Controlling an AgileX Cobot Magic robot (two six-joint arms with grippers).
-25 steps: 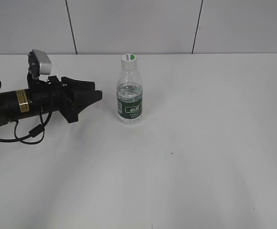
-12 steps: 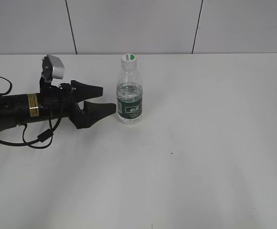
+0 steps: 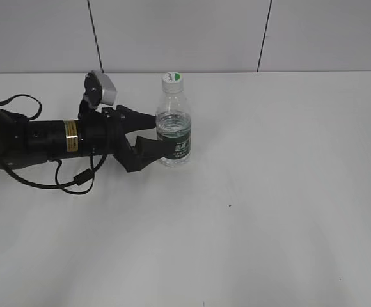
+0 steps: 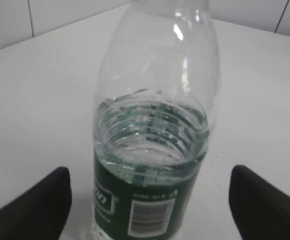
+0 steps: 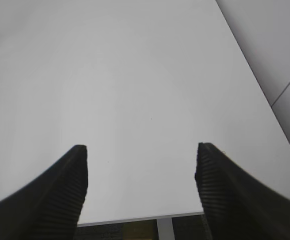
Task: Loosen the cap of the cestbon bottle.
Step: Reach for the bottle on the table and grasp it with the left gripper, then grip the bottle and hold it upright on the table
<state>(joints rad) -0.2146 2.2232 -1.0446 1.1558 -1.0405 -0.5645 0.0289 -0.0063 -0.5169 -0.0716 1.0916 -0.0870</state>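
The cestbon bottle (image 3: 174, 128) stands upright on the white table, clear and ribbed with a dark green label band. Its white cap (image 3: 172, 79) with a green mark is on top. My left gripper (image 3: 155, 133) is open, its two black fingers reaching either side of the bottle's lower body from the left, apart from it. In the left wrist view the bottle (image 4: 155, 150) fills the middle between the open fingers (image 4: 150, 200); the cap is out of that view. My right gripper (image 5: 141, 185) is open and empty, seen only in the right wrist view.
The white table (image 3: 275, 192) runs to a grey panelled wall (image 3: 185, 32) at the back. The left arm's black cable (image 3: 77, 182) hangs in a loop from the arm, to the left. The right wrist view shows the table's edge (image 5: 135, 220) just below the fingers.
My left arm has moved right across the table, bringing its open fingers from well left of the bottle to either side of it. The bottle has not moved.
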